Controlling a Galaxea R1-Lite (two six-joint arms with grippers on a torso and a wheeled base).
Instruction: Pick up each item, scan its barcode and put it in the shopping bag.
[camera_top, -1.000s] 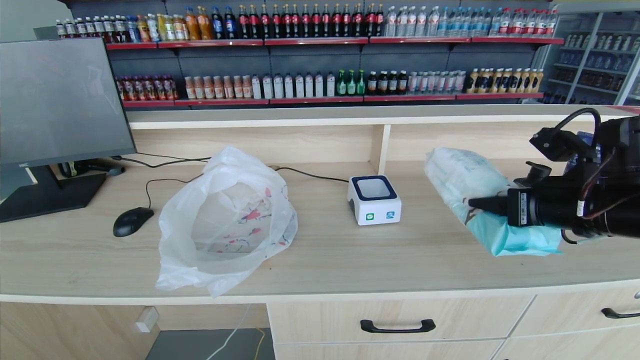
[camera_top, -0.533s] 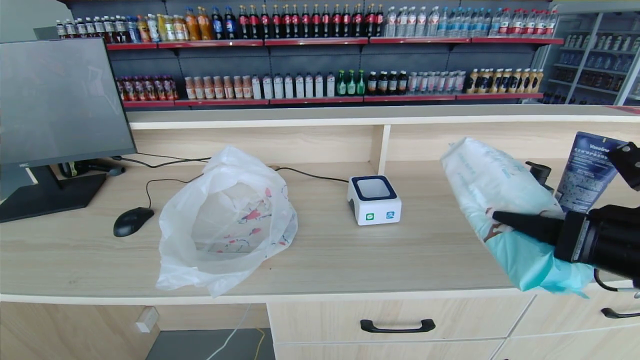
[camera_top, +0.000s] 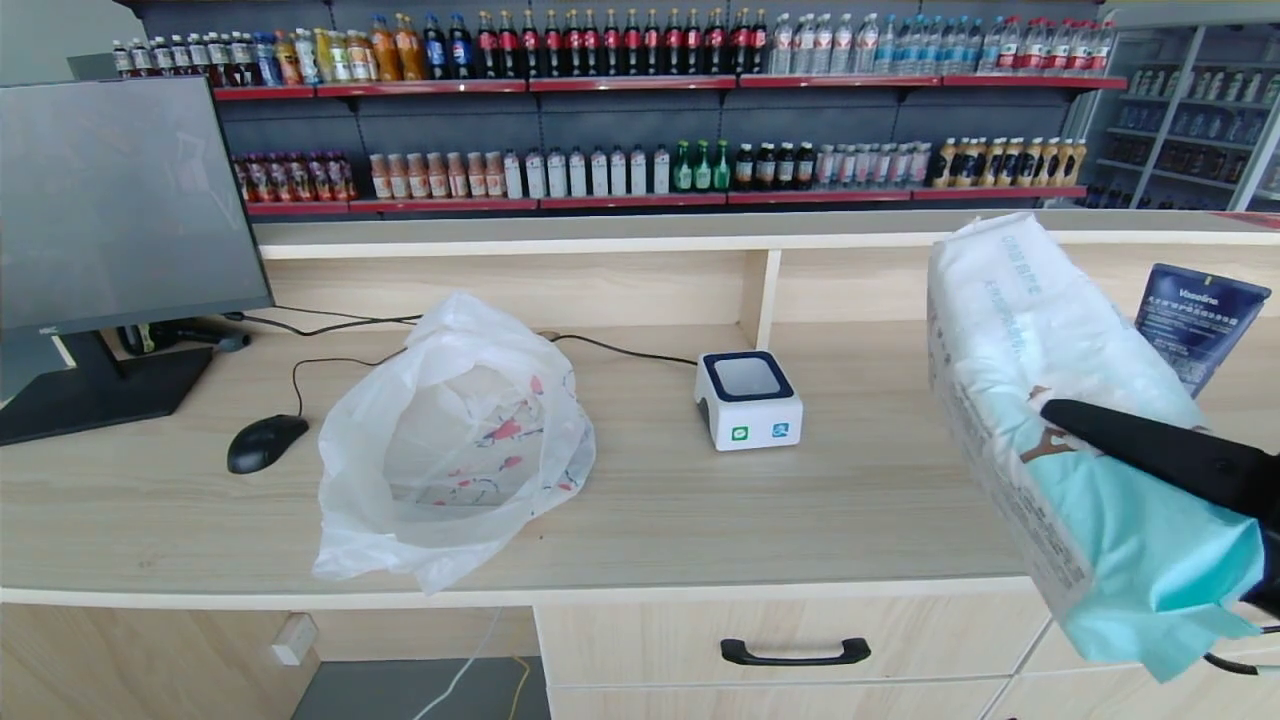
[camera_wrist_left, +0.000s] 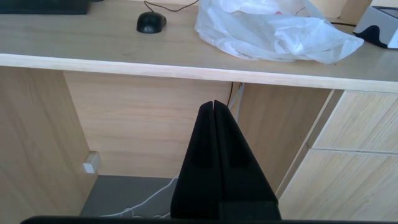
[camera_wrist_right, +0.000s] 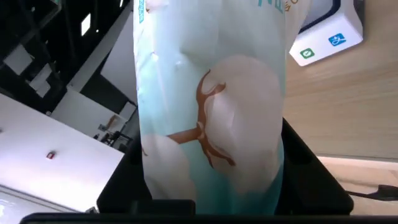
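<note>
Tabletop (camera_wrist_left: 93, 37) edge above it, my left end effector (camera_wrist_left: 214, 107) hangs with its jaws together. The shopping bag (camera_top: 450, 440) lies open on the tabletop, left of the scanner (camera_top: 748, 400). At the right, my right end effector (camera_top: 1075, 425) is clamped on the soft pack (camera_top: 1010, 330), held up off the tabletop.

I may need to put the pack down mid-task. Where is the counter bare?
Bare: the counter between shopping bag and scanner, and the front strip from the scanner toward the held pack. Crowded: left rear, with monitor and mouse.
</note>
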